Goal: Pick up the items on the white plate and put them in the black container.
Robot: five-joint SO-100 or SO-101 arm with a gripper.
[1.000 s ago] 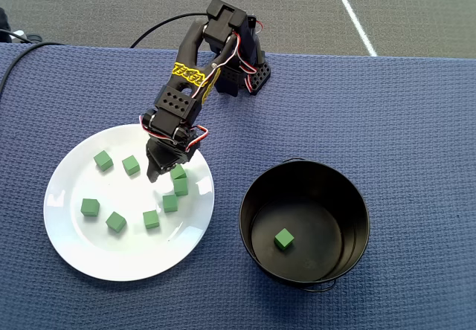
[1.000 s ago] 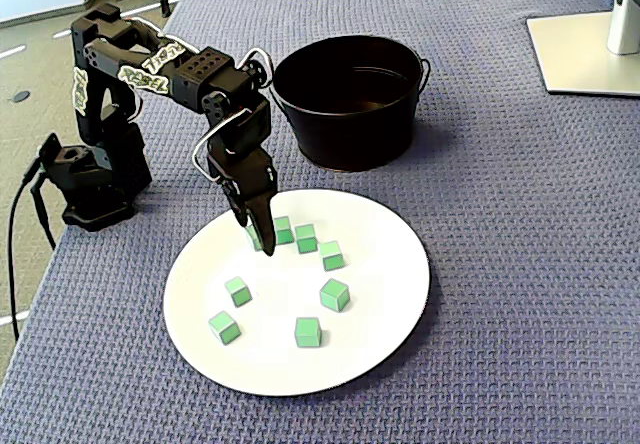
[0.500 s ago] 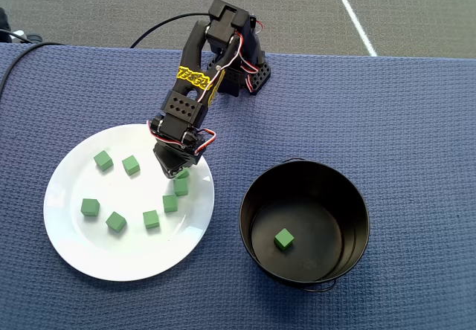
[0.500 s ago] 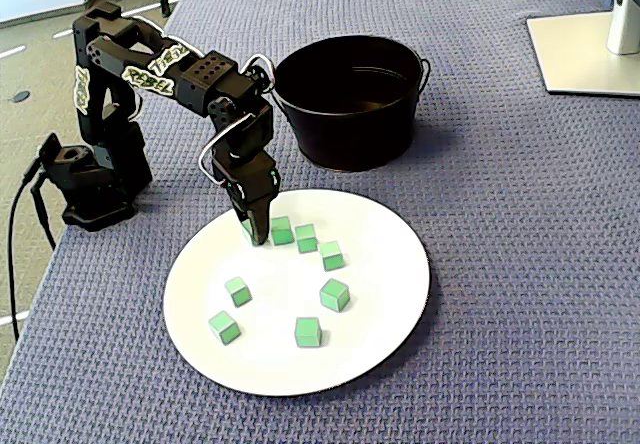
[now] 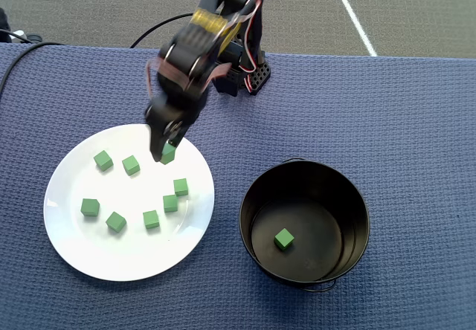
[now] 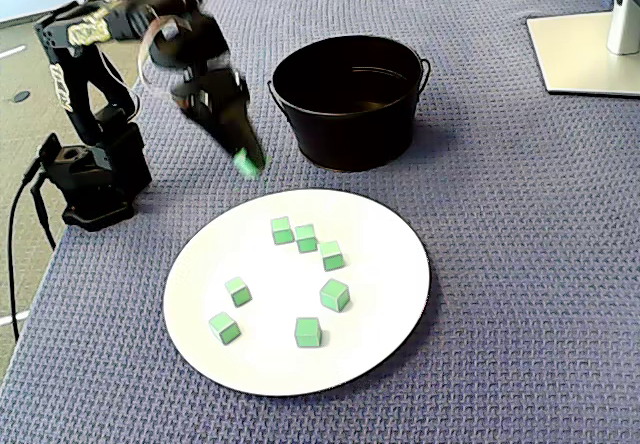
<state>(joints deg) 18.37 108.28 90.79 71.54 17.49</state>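
Observation:
My gripper (image 5: 163, 154) hangs above the far edge of the white plate (image 5: 78, 247), shut on one small green cube (image 5: 169, 153). In the fixed view the gripper (image 6: 246, 162) and its cube (image 6: 243, 163) are lifted clear of the plate (image 6: 385, 264), blurred with motion, just left of the black container (image 6: 350, 134). Several green cubes still lie on the plate, such as one (image 5: 131, 165) and another (image 6: 335, 294). One more green cube (image 5: 283, 238) sits on the floor of the black container (image 5: 338, 215), to the plate's right in the overhead view.
The arm's base (image 6: 92, 179) stands at the table's left edge in the fixed view, with a cable (image 6: 22, 224) trailing off it. A grey monitor foot (image 6: 590, 49) occupies the far right corner. Blue woven cloth (image 5: 416, 159) covers the table.
The gripper closed on a cube at the plate's far side and has lifted it up and off the plate. The arm has raised and now shows motion blur.

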